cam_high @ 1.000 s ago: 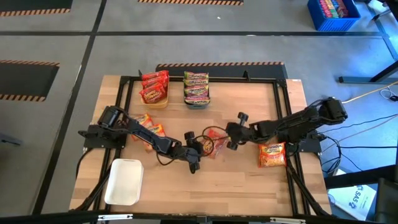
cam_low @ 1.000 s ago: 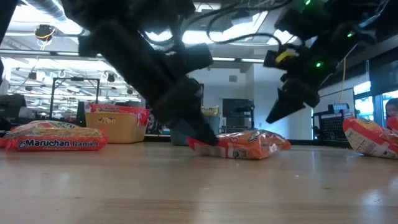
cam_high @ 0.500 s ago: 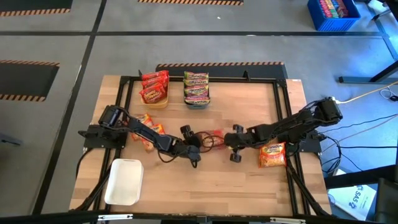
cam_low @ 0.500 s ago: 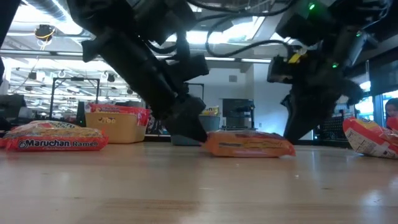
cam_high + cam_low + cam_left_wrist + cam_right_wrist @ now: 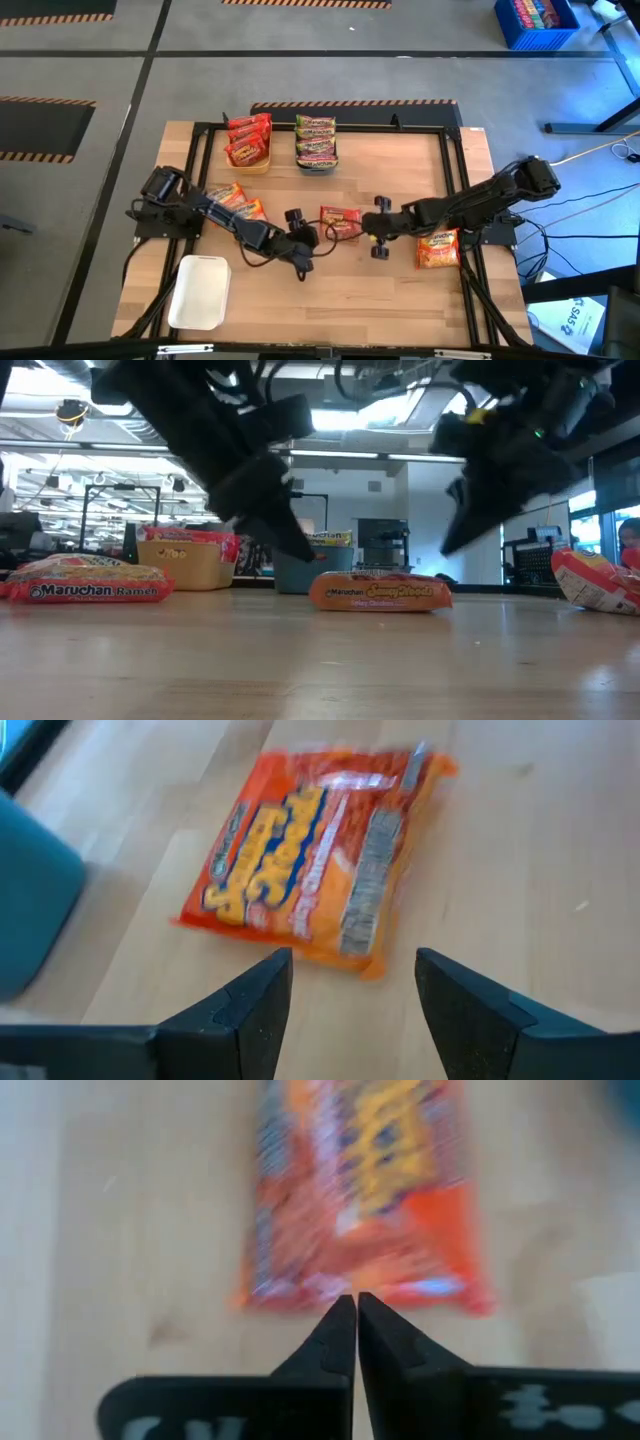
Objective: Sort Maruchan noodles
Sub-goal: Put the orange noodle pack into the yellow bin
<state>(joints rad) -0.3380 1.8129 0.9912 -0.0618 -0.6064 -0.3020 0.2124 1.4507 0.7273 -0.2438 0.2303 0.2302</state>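
High view: an orange packet lies flat on the bare wood near the middle of the table, between the two grippers. The left gripper sits just to the packet's left, fingers apart and holding nothing. The right gripper sits just to its right, fingers pressed together and empty. Neither touches the packet. At the far edge, a yellow tray holds red packets and a blue-grey tray holds green-edged packets. More packets lie loose under the left arm, and one more packet lies by the right arm's base. A white tray stands at the near left corner.

Low view: the orange packet rests flat on the tabletop. One dark gripper hangs above and to its left in the picture, another above and to its right; both are clear of it.

Left wrist view: the packet lies ahead of the left gripper, beyond the fingertips. The fingers stand well apart with only wood between them.

Right wrist view: the packet lies just past the right gripper, whose fingers meet at the tips and grip nothing.
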